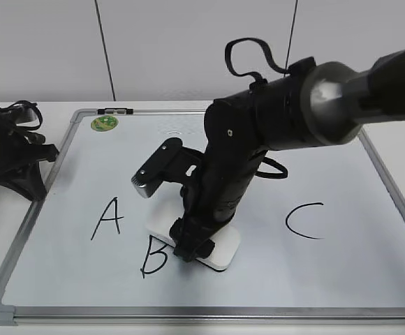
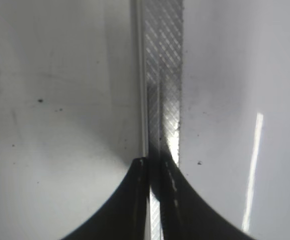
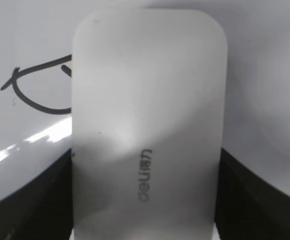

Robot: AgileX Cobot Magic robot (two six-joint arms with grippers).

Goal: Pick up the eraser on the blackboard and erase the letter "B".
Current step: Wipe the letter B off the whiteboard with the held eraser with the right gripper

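Observation:
The white eraser (image 1: pixel 223 252) lies flat on the blackboard (image 1: pixel 342 272), just right of the black letter "B" (image 1: pixel 153 257). My right gripper (image 1: pixel 194 246) is shut on the eraser, one finger on each long side. In the right wrist view the eraser (image 3: pixel 145 110) fills the middle between the fingers of my right gripper (image 3: pixel 145 200), and strokes of the "B" (image 3: pixel 37 97) run up to its left edge. My left gripper (image 1: pixel 22 183) rests at the board's left edge. In the left wrist view my left gripper (image 2: pixel 155 167) is shut and empty over the grey frame (image 2: pixel 162 75).
A black "A" (image 1: pixel 108 218) is left of the "B" and a black "C" (image 1: pixel 304 221) is at the right. A round green sticker (image 1: pixel 105 123) sits in the board's far left corner. The right arm reaches across the middle of the board.

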